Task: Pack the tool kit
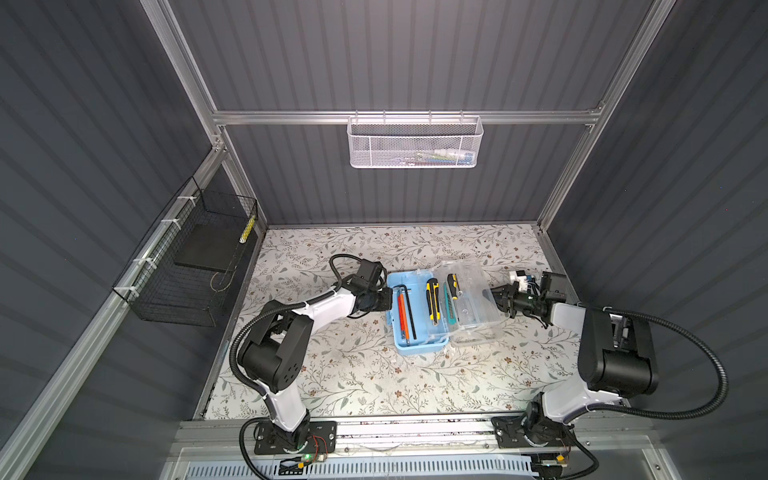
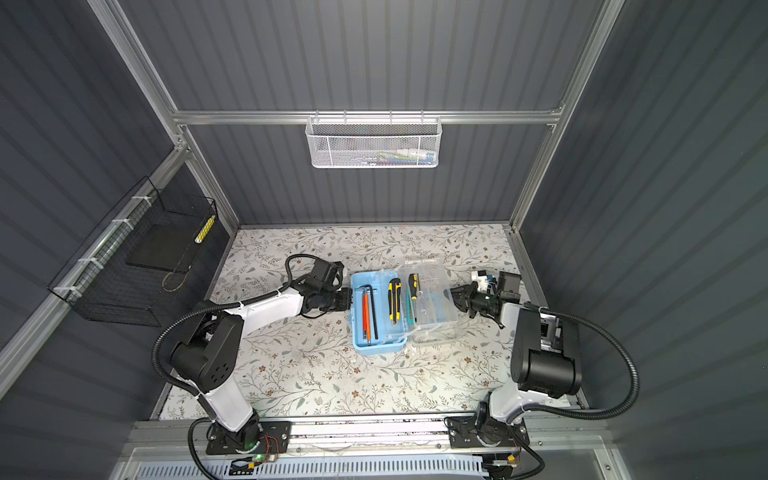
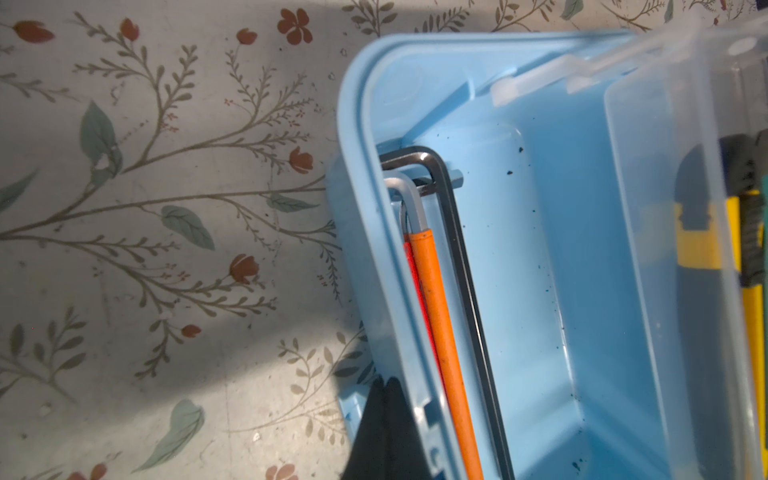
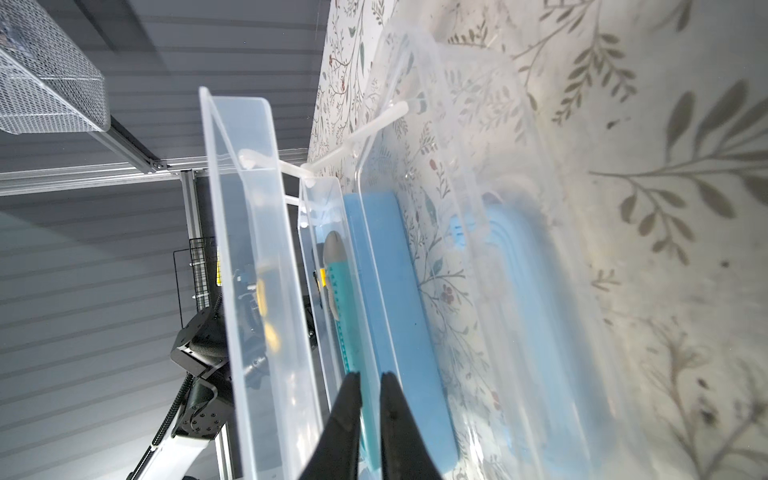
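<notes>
Starting nearest: bare table (image 1: 374, 386) ahead of the arm bases, ample room to swing. Mid-table, hold the left gripper (image 1: 386, 300), clenched, against the left wall of the open blue box (image 1: 419, 348) as a brace. With the right gripper (image 4: 371, 378) pinched on the clear lid (image 1: 473, 307) at its edge, arc it over slowly about the hinge, minding the loose teal cutter (image 1: 448, 309) and screwdriver (image 1: 454, 284) near that hinge. Beyond, open table up to the back wall (image 1: 395, 195)
</notes>
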`<state>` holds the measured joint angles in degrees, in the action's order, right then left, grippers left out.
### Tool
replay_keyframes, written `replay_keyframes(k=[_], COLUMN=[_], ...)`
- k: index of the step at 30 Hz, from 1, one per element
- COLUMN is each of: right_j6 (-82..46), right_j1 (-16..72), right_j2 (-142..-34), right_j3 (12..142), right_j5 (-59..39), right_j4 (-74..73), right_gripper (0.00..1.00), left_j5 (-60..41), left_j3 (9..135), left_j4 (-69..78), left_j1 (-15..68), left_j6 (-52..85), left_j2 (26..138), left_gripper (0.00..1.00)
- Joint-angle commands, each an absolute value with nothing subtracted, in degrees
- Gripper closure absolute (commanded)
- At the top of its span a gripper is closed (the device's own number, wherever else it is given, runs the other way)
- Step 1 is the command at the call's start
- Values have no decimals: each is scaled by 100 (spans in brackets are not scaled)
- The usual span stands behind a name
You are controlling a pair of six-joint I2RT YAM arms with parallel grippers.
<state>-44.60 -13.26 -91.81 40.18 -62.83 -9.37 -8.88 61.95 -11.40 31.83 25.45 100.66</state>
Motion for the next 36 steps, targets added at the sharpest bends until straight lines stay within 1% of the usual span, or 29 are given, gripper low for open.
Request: replay_keyframes(k=[1,3,6,9,12,14,15,16,17,18,21,22,24,25,26,28,31,36], right_j6=[-4344,-3861,-3378,-3294,-3515,-3500,-3388,-3178,-3064,-3017,-3184,-3188,-2866,-2740,-2732,-3084,-3873,-4847], right_j1=[-1273,-1260,-1169,-880,-384,-221,-239,-308,-449,-640,-1547,-1759,-1888,-1897,-1908,-1917,-1917,-1917], right_j2=[-8789,-8485,-8103,-7901,-7801,-7548,-7400,-7234,-7126,-7067,-7035,-7091,-7427,-7709,-7973,-8313,-8587,-8763], right_j3=[4123,4351,4713,4950,4975,5019,5077,5207,5312,5355,5275,5231,5331,5413,5400,5086,4541,3987], right_j5=[-6535,-6031,-5312,-5095,-5007,-4384,-4064,-3621,-3326,-3267,-3920,-3999,-3913,-3985,-4250,-4880,-5502,-5991], right_j4=[-532,290,1230,1588,1532,1848,2050,2354,2556,2605,2277,2255,2376,2521,2426,1640,237,-1388], right_gripper=[85,85,83,82,82,83,80,75,74,74,74,72,63,60,59,54,37,18], left_j5=[-1142,-1086,-1046,-1063,-1094,-1099,-1090,-1066,-1040,-1022,-933,-894,-870,-870,-878,-903,-884,-809], left_j3=[6161,6173,6157,6164,6139,6130,6117,6082,6052,6042,6075,6068,6017,5988,5963,5943,5849,5691], left_j4=[-996,-1058,-1089,-1066,-967,-971,-980,-984,-968,-971,-1100,-1124,-1085,-1052,-1029,-1028,-994,-958], left_j1=[3241,3243,3241,3243,3240,3242,3242,3243,3238,3243,3230,3233,3225,3227,3224,3221,3223,3224], left_j6=[2357,2322,2301,2277,2303,2312,2312,2305,2291,2265,2155,2140,2144,2161,2192,2205,2245,2280], left_j2=[10022,10004,9963,9974,10010,9981,9948,9896,9846,9812,9781,9782,9782,9784,9799,9817,9745,9625], left_gripper=[100,100,100,100,100,100,100,100,100,100,100,100,100,100,100,100,100,100])
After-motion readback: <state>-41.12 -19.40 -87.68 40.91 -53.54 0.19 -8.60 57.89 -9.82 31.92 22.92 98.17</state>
